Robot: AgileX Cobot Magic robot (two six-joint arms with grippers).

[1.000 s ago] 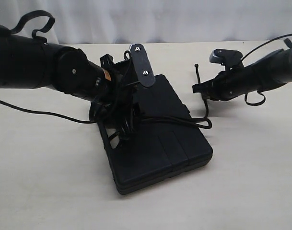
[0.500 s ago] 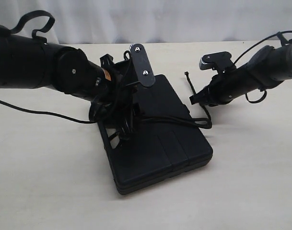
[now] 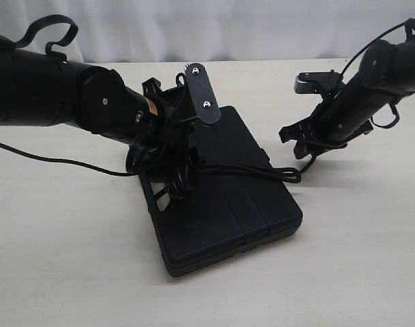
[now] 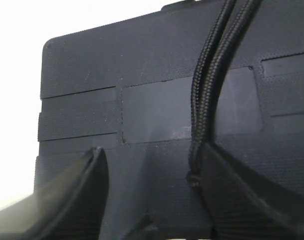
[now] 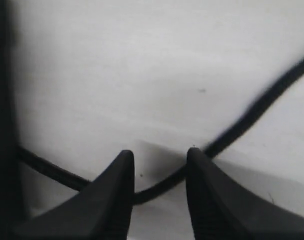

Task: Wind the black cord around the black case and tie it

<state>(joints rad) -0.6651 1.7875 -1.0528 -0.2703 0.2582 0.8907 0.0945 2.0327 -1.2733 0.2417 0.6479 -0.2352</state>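
Beside case (image 3: 227,197): right claw (image 5: 159,152) just tipped down over cord (image 5: 251,111), parted, empty, probably grabbing next
left claw (image 4: 152,150): wide apart, gripping nothing

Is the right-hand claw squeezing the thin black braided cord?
No, the right gripper has its fingers apart, and the thin black braided cord lies loose on the pale table across the gap between them.

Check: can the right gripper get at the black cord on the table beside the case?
Probably yes: the right gripper hangs open just over the black cord, which crosses the table between its jaws, with nothing in the way.
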